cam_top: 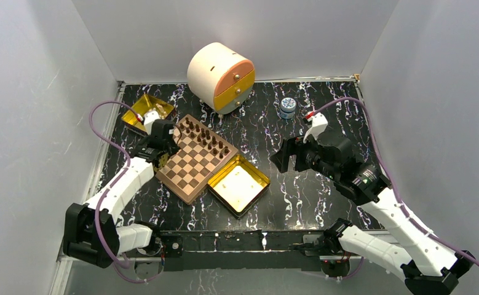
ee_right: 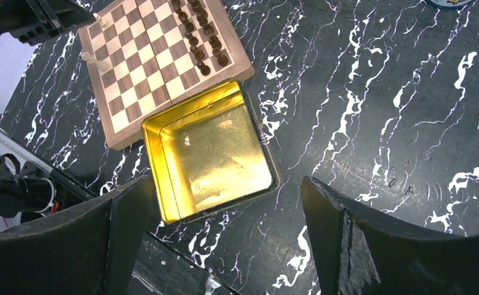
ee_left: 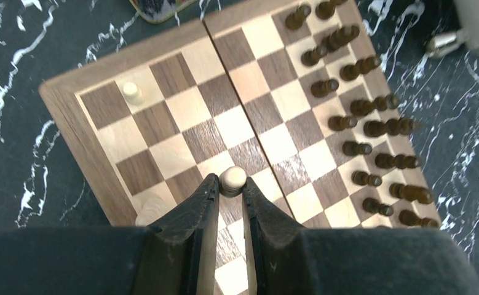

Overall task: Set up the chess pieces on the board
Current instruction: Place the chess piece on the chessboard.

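The board point(cam_top: 186, 174) lies left of centre, with dark pieces point(cam_top: 207, 136) in two rows along its far side. In the left wrist view my left gripper point(ee_left: 230, 185) is shut on a light tan piece point(ee_left: 232, 179) over the squares near the board's rim point(ee_left: 71, 132). Another light piece point(ee_left: 132, 93) stands near a corner. A third point(ee_left: 152, 209) is partly hidden by my finger. The dark pieces point(ee_left: 366, 129) fill the right side. My right gripper point(cam_top: 284, 157) is open and empty above the table, right of the board point(ee_right: 157, 67).
An open gold tin point(cam_top: 238, 183) lies against the board's right side, below my right gripper point(ee_right: 224, 184). A second gold tin point(cam_top: 139, 110) lies behind the left arm. A round cream and orange drawer box point(cam_top: 220, 75) and a small jar point(cam_top: 288, 107) stand at the back.
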Available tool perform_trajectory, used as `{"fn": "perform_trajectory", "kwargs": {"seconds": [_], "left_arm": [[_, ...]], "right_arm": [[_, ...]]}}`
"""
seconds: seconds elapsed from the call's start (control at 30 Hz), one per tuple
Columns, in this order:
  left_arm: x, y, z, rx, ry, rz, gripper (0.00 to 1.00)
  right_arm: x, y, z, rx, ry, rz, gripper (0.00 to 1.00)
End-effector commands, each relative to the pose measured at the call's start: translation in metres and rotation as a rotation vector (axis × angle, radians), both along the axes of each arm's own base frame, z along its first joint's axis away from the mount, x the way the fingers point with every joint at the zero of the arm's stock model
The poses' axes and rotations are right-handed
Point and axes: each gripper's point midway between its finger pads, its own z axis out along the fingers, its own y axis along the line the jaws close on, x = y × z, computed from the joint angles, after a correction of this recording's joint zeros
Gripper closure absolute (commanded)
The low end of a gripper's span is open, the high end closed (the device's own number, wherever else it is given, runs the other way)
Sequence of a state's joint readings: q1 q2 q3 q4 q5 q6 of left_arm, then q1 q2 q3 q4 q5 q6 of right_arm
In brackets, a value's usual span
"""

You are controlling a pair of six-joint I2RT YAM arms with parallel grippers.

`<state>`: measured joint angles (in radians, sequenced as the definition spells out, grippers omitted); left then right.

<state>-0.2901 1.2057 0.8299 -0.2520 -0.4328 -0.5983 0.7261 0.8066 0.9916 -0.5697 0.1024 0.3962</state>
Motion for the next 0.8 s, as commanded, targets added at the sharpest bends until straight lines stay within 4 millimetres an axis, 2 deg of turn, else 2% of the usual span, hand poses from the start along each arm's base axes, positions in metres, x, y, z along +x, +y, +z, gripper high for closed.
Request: {"fn": "perform_trajectory", "kwargs": {"seconds": [0.0,0.23,0.53,0.77], "left_arm": [[-0.008,-0.009,-0.011,-0.021,0.029,0.004,1.0],[-0.004,-0.019,-0.032,-0.007,0.075,-0.011,1.0],[-0.01,-0.024,-0.054,0.012,0.118,-0.019,0.99],[-0.014,-0.025,-0.062,0.027,0.14,-0.021,0.98]], "right_arm": [[0.0,-0.004,0.028,0.055,-0.041,-0.027,0.02],[0.001,-0.005,0.028,0.077,-0.012,-0.063,0.04],[0.002,-0.008,0.031,0.072,-0.016,-0.079,0.03],[0.003,-0.008,0.032,0.069,-0.02,-0.076,0.03]]}}
